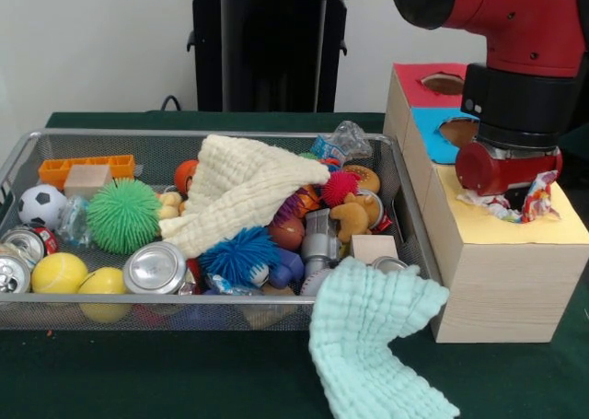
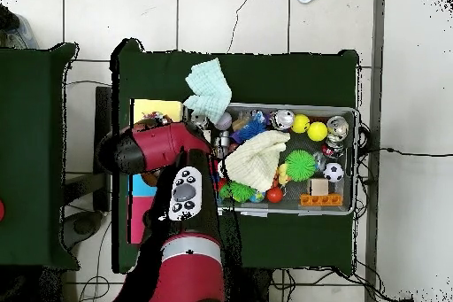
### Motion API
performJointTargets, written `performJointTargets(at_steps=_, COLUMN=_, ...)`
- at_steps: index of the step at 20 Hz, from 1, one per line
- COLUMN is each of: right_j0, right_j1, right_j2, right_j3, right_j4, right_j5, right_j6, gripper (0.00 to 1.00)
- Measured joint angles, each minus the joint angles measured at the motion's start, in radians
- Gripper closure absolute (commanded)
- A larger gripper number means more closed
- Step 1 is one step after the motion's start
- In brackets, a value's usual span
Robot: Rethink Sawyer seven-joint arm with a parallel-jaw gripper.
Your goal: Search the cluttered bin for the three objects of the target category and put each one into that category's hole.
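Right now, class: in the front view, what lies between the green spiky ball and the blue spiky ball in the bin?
Front view: between the green spiky ball and blue spiky ball lie the cream cloth's lower edge and a silver can, inside the bin.

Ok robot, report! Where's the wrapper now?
Gripper over yellow box, on a wrapper. Grip unclear. Mint cloth hangs over bin edge, not blocking.

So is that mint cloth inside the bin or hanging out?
Hanging out. The mint cloth drapes over the bin's near right corner, most of it down on the green table.
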Motion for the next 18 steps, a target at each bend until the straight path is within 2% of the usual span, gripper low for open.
performJointTargets(at_steps=11, right_j0=-0.01, right_j1=-0.01, right_j2=0.006, right_j3=0.014, right_j4=0.024, right_j5=0.013, right_j6=0.0, gripper=0.0)
performJointTargets(at_steps=18, right_j0=-0.024, right_j1=-0.054, right_j2=0.017, right_j3=0.038, right_j4=0.052, right_j5=0.082, right_j6=0.0, gripper=0.0)
